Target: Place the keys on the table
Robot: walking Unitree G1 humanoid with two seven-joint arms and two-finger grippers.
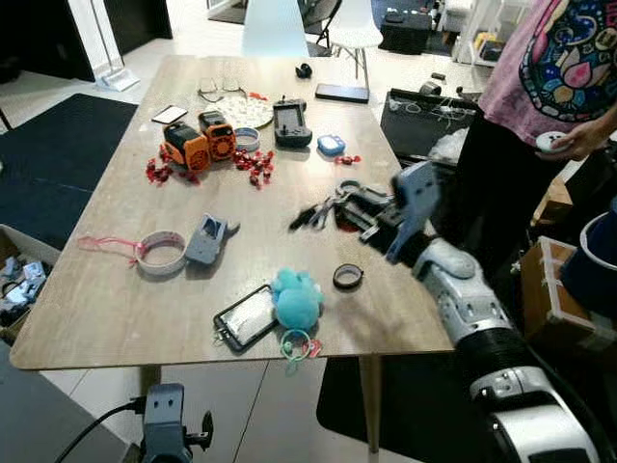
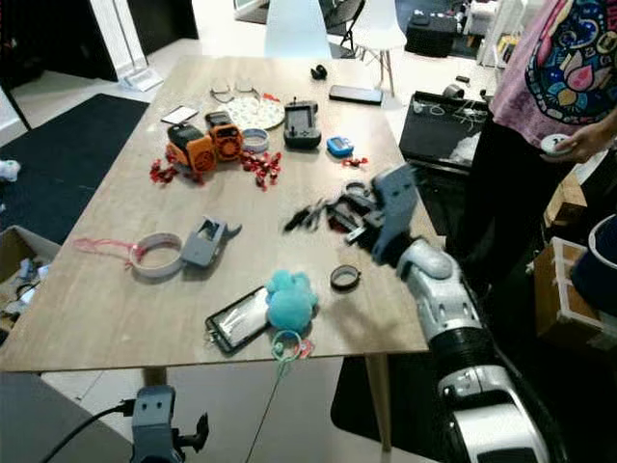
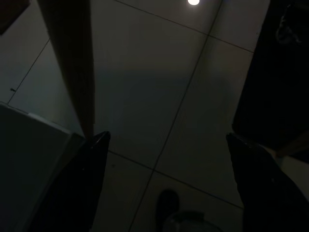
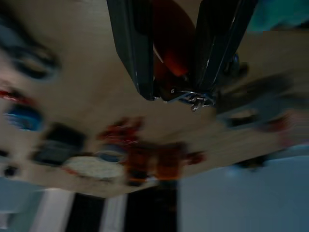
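While the right gripper (image 1: 310, 216) reaches over the right side of the wooden worktop (image 1: 106, 299), its fingers (image 4: 129, 53) clamp narrowly on the keys (image 4: 186, 95) (a red tag hangs between them), well above the surface, beyond a black ring (image 1: 348, 277). Under the near edge, the left gripper (image 3: 164, 183) hangs idle, fingers wide.
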